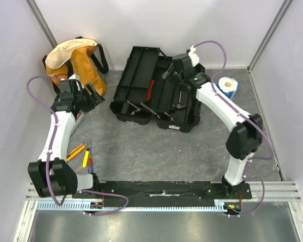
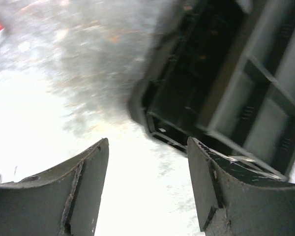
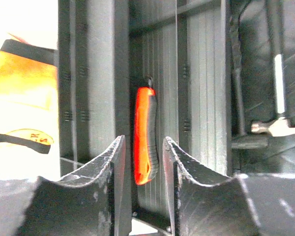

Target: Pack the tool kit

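The black tool kit (image 1: 136, 70) lies open at the table's middle back, its lid folded out to the left. An orange-handled tool (image 1: 150, 91) lies inside it. In the right wrist view this tool (image 3: 145, 118) lies on the ribbed black plastic (image 3: 206, 73) between my right gripper's fingers (image 3: 113, 162). The right gripper (image 3: 143, 140) is open and its fingers do not touch the tool. From above it (image 1: 174, 74) hovers over the kit's right half. My left gripper (image 1: 93, 96) is open and empty, left of the kit; its blurred view (image 2: 147, 142) shows the kit's lid (image 2: 226, 73) ahead.
A yellow-orange bag (image 1: 73, 58) with black straps stands at the back left, behind the left arm. A white and blue roll (image 1: 227, 86) sits right of the kit. Screwdrivers (image 1: 85, 154) lie at the front left. A hammer (image 3: 280, 125) lies in the kit.
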Controlling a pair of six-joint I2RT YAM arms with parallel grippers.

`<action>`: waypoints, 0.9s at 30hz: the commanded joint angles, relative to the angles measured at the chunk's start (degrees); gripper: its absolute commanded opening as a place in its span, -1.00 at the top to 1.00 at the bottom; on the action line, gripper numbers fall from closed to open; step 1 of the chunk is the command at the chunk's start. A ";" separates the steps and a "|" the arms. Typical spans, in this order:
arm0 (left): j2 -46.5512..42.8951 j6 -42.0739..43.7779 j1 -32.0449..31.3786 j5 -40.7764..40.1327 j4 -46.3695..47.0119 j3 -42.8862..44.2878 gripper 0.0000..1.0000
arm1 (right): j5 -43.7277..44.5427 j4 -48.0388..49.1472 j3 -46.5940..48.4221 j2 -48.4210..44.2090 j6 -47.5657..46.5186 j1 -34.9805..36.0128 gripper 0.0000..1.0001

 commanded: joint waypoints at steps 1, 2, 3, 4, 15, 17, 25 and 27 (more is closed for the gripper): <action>-5.86 -6.01 2.06 -14.88 -4.01 -7.45 -0.44 | 7.64 -3.10 -2.58 -11.33 -4.21 -1.29 0.08; -6.83 -6.99 2.85 -16.90 -4.01 -9.39 -0.45 | 7.12 -3.38 -3.99 -12.83 -4.12 -2.26 0.06; -8.15 -8.21 4.07 -17.96 -4.10 -11.49 -0.46 | 5.98 -3.81 -5.48 -13.89 -3.86 -3.31 0.04; -8.85 -9.36 5.65 -18.75 -4.10 -13.17 -0.47 | 4.93 -4.08 -6.97 -15.29 -3.69 -4.63 0.02; -13.43 -21.66 18.58 -24.73 -6.64 -24.78 -0.55 | -4.03 -6.54 -19.29 -22.25 -8.16 -17.37 -0.16; -13.26 -25.08 20.16 -28.23 -9.00 -25.75 -0.56 | -5.97 -7.24 -19.47 -21.99 -9.13 -19.66 -0.17; -13.35 -37.58 23.15 -35.55 -10.43 -29.45 -0.59 | -9.76 -9.09 -16.93 -18.30 -10.80 -25.03 -0.18; -10.72 -39.07 24.03 -35.64 -10.43 -29.27 -0.60 | -9.41 -9.44 -16.31 -18.03 -10.89 -25.73 -0.17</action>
